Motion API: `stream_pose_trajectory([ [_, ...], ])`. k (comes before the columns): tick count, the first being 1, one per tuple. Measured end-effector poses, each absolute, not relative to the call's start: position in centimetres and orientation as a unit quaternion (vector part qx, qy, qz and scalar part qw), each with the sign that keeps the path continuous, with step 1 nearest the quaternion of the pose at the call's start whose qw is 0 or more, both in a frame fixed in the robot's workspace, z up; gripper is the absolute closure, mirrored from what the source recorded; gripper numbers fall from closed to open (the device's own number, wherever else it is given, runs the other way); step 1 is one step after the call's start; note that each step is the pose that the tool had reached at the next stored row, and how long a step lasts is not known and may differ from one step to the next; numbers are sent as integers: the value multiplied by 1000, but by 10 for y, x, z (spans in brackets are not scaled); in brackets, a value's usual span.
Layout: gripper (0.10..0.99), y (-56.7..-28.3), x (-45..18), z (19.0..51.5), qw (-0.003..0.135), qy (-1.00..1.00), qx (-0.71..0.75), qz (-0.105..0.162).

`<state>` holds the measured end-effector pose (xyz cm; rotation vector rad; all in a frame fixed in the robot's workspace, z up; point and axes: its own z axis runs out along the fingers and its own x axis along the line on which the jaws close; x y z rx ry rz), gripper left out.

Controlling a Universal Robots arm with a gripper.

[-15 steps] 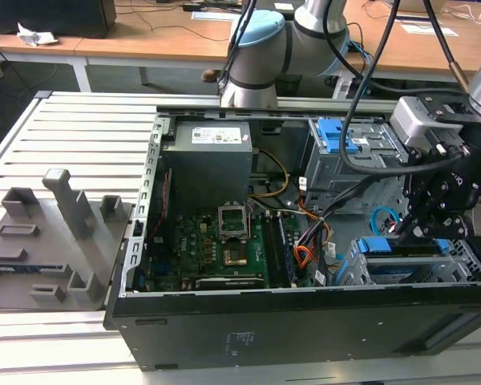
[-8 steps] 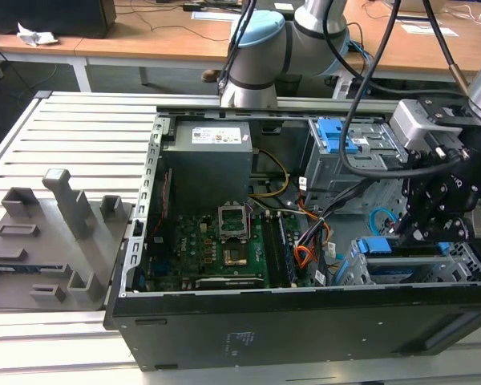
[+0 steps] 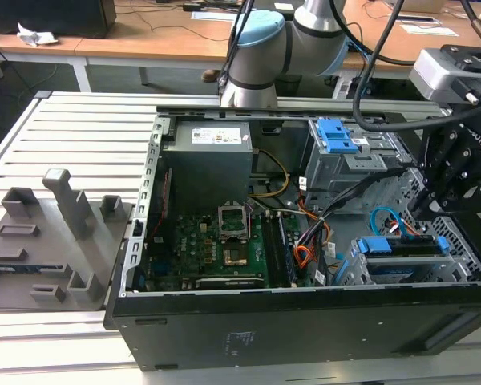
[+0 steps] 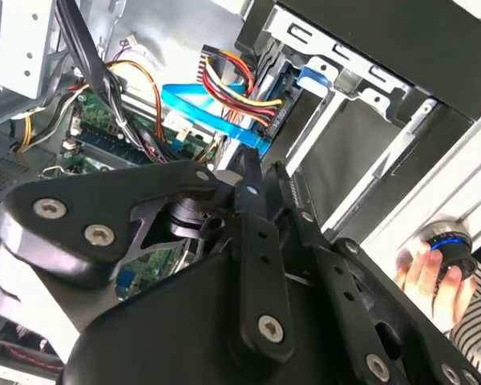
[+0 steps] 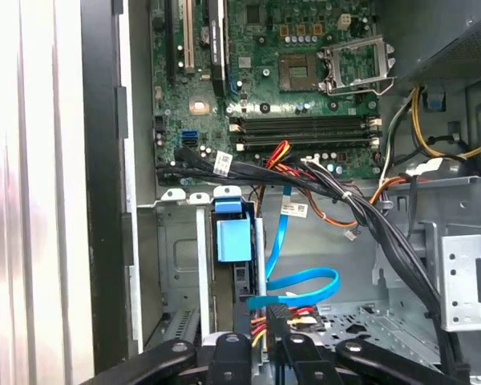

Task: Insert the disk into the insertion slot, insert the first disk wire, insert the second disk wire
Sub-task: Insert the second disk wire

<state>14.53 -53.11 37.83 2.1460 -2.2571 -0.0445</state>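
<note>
The scene is lit evenly and brightly from above, and no hard shadows are cast on the ribbed worktop [image 3: 80, 128] in the exterior view. The computer case [image 3: 305, 321] is seen darker along its front wall, while soft glare is picked up on the grey arm joint [image 3: 256, 56] behind the tool [image 3: 457, 172]. In the second wrist view the tool's black linkage [image 4: 256, 265] is rendered large and slightly soft, and the pale area beyond it is washed out. In the first wrist view the motherboard [image 5: 289, 72] ahead of the tool is shown sharply, whereas the worktop slats [image 5: 32, 192] beside the case are overexposed.
</note>
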Motion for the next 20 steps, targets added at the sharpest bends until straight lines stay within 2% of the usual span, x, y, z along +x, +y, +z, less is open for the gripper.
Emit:
stream_pose_trajectory([
  [1, 980, -530, 145, 378, 13, -725, 689, -14],
  [20, 980, -529, 125, 378, 14, -725, 689, -14],
])
